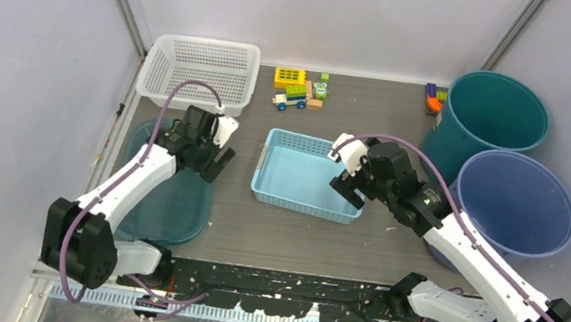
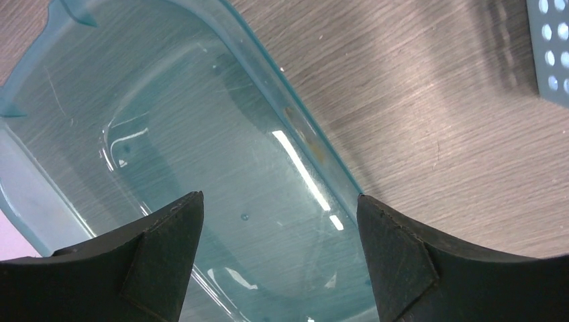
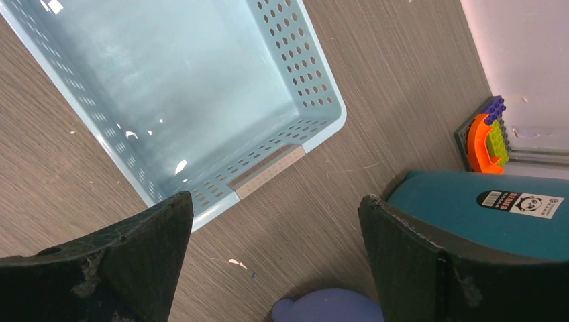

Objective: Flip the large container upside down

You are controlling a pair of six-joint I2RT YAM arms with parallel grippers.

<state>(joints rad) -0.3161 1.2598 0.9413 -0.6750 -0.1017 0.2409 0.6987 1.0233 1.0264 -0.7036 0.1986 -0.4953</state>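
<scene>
**Inspector:** Status of the large container?

**Operator:** I take it to be the clear teal tub (image 1: pixel 174 209). It lies flat on the table (image 1: pixel 296 242) at the left, near the light blue basket (image 1: pixel 305 176). I cannot settle whether it sits mouth-up or base-up, because it is see-through and the wood grain shows through it. I judge the turn unconfirmed, so the lift and flip may be wholly left to do.

**Inspector:** Your tools?

**Operator:** My left gripper (image 2: pixel 278 201) hangs over the tub's right rim, jaws spread wide, holding nothing. My right gripper (image 3: pixel 275 201) stands by the basket's right end, equally wide and empty.

**Inspector:** Anything obscured?

**Operator:** From above, my left arm covers the tub's far end. My wrist view cuts off part of the tub. I cannot tell how high my fingers sit above the rim.
</scene>
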